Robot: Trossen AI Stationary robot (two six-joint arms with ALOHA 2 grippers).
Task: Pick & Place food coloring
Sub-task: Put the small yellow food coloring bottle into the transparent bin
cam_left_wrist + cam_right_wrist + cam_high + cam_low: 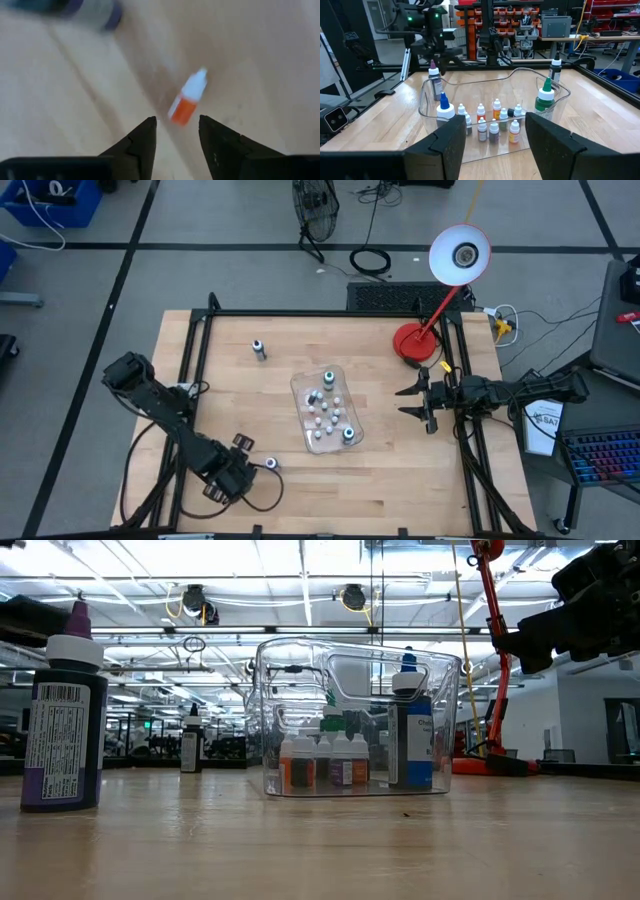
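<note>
A clear plastic tray (345, 385) stands mid-table and holds several tiny food coloring bottles (495, 122), plus a green-capped one (545, 97) and a blue-capped one (410, 735). A small orange bottle with a white cap (187, 97) lies on its side on the wood just beyond my open left gripper (177, 120), which hovers near the table's near left part (240, 472). A dark purple bottle (270, 463) stands upright beside it. Another dark bottle (259, 349) stands far left. My right gripper (402, 402) is open, right of the tray, fingers (447, 142) pointing at it.
A red desk lamp (415, 340) stands at the table's far right corner. Black frame rails (200, 345) run along the table's left, far and right sides. Bare wood lies between the tray and both grippers, and along the near edge.
</note>
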